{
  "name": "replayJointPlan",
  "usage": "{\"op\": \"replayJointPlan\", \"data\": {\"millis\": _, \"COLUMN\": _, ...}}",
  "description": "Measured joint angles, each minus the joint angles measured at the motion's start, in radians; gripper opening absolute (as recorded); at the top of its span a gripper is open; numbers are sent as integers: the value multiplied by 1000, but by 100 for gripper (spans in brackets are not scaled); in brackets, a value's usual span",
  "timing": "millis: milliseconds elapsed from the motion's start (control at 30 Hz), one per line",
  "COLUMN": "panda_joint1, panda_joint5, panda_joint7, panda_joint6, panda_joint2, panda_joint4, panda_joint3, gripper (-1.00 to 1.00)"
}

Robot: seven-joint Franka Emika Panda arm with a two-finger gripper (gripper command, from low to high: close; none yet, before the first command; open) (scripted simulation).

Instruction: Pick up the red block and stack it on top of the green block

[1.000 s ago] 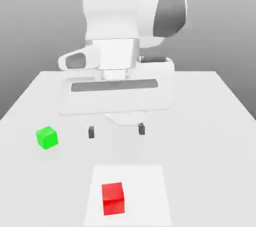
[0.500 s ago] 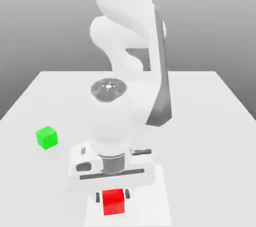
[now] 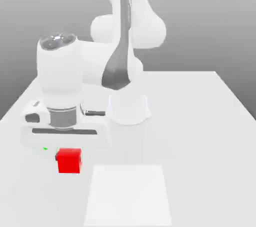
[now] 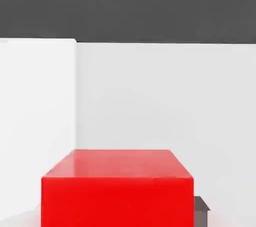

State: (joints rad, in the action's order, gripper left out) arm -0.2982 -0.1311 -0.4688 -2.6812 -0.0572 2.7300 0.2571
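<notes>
**Red cube (image 3: 69, 161) held in the jaws, left of the frame**

The robot hand (image 3: 65, 133) covers most of the green cube (image 3: 45, 148), of which a sliver shows just above and left of the red cube at the exterior view's left. The white square (image 3: 128, 193) lies on the pale surface (image 3: 200, 146) at lower centre, to the exterior view's right of the red cube. The white arm (image 3: 110, 61) spans the upper part of the frame.

The jaws are closed on the red cube, now left of centre in the lower half. Half a second ago it was at the white square, lower centre; it has since moved up and left in the frame. The green cube, then in full view, is now mostly hidden.
</notes>
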Motion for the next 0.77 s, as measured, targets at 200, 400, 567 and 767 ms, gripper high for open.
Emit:
{"op": "replayJointPlan", "data": {"millis": 200, "panda_joint1": -207, "panda_joint5": -123, "panda_joint7": 79, "panda_joint6": 23, "panda_joint2": -182, "panda_joint4": 155, "panda_joint3": 147, "gripper": -100}}
{"op": "replayJointPlan", "data": {"millis": 400, "panda_joint1": -207, "panda_joint5": -34, "panda_joint7": 206, "panda_joint6": -41, "panda_joint2": -164, "panda_joint4": 217, "panda_joint3": 269, "gripper": -100}}
{"op": "replayJointPlan", "data": {"millis": 567, "panda_joint1": -127, "panda_joint5": 147, "panda_joint7": 331, "panda_joint6": -148, "panda_joint2": -42, "panda_joint4": 214, "panda_joint3": 301, "gripper": -100}}
{"op": "replayJointPlan", "data": {"millis": 767, "panda_joint1": -105, "panda_joint5": 202, "panda_joint7": 370, "panda_joint6": -262, "panda_joint2": 63, "panda_joint4": 216, "panda_joint3": 306, "gripper": 100}}
